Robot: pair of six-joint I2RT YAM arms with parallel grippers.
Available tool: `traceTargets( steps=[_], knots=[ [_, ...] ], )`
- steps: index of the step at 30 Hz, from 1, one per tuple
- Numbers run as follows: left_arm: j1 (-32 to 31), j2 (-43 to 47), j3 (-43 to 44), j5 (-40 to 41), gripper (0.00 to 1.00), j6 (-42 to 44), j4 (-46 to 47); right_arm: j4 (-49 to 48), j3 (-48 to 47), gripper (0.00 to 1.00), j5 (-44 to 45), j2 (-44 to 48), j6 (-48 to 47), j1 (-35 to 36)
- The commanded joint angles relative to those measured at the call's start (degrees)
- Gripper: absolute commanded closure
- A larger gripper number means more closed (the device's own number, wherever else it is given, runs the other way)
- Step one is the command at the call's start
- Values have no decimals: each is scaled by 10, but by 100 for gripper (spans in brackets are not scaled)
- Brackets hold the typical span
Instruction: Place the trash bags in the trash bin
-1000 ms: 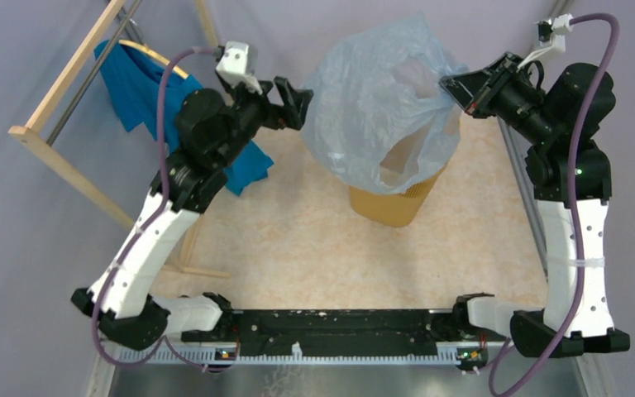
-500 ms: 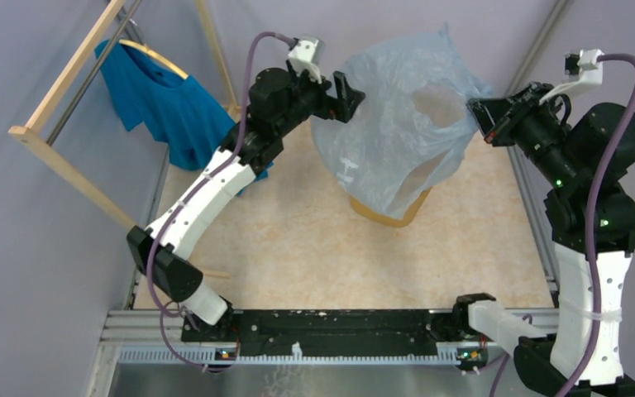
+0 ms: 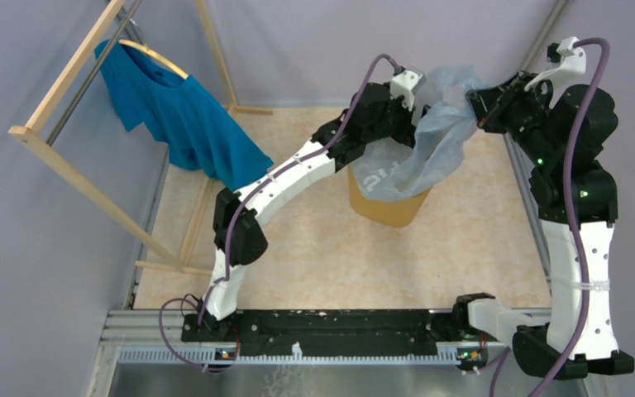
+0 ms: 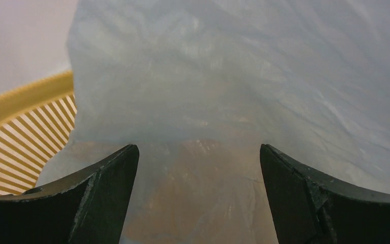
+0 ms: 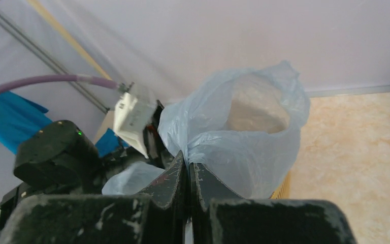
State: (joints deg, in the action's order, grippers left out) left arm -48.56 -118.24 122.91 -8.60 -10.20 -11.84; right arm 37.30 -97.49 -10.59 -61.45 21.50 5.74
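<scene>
1. Top view: the bag (image 3: 440, 149) is hanging over the bin (image 3: 384, 207). Its lower part is drooping inside the rim and the rest is bunching above it. The right gripper (image 3: 475, 106) is pinching the bag's upper right edge. The left arm (image 3: 298, 169) is reaching across, its tip pressing into the plastic over the bin. The step in hand looks like stuffing the bag down. A white print on the bag is showing but is too small to read. A blue T-shirt (image 3: 190, 116) is hanging well apart on the left.

2. Left wrist view: the left gripper (image 4: 198, 152) is standing wide open and gripping nothing, with plastic billowing just ahead of its fingers (image 4: 101, 193). The bin's yellow rim is showing at the left. The next move probably calls for this gripper pushing the wad downward while the right one lets go.

3. Right wrist view: the right gripper's jaws are clamping shut on a fold of the bag. No label is showing here.
</scene>
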Motion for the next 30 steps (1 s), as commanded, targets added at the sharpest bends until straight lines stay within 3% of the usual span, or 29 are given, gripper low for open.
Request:
traceTargets(
  steps=[1,13,18,23,30],
  knots=[
    [9,-25,22,4,5,10,-6,-27,-3,100,36,-11,-30,-5],
    [15,-39,-5,31,2,29,-36,-116,123,100,-45,-48,-27,-4],
    [24,-53,146,6,1,29,-114,-107,120,100,-32,-51,-12,-5],
    [24,49,69,-37,1,27,-56,-102,103,100,-40,-43,-4,-5],
    [24,158,1,-45,1,25,-89,-91,94,100,-53,-35,-5,-5]
  ],
)
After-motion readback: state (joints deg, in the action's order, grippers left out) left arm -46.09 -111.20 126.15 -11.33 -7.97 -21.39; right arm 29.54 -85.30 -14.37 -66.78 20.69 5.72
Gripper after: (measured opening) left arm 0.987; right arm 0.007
